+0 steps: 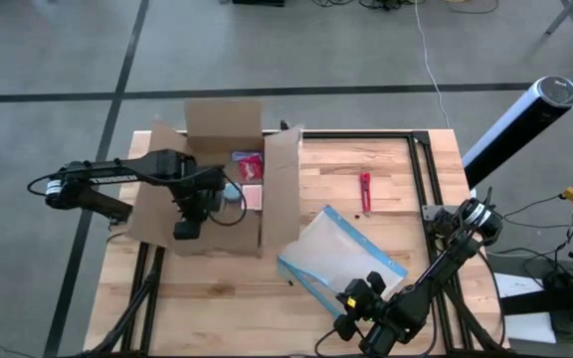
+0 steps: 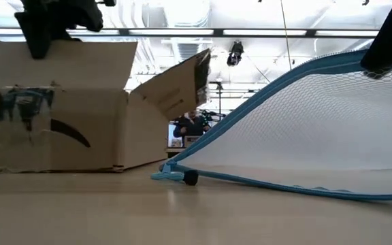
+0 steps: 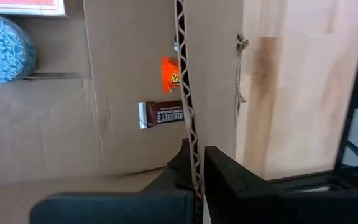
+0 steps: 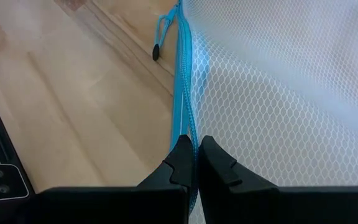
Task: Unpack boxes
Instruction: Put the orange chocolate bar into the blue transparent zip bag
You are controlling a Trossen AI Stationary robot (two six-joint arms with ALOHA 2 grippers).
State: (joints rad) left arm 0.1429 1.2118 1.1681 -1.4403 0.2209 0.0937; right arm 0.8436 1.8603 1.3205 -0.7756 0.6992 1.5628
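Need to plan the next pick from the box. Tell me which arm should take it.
Left. Its gripper is already at the cardboard box, clamped on its wall; the right gripper is holding the mesh pouch.

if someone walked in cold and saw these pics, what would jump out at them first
The open brown corrugated cardboard box on the table's left side stands out first, with the left end effector clamped on its wall edge and candy bars and a blue patterned round item inside. Next is the clear mesh pouch with blue edging at front right, its edge pinched by the right end effector. A small red tool lies alone on the bare wood behind the pouch.
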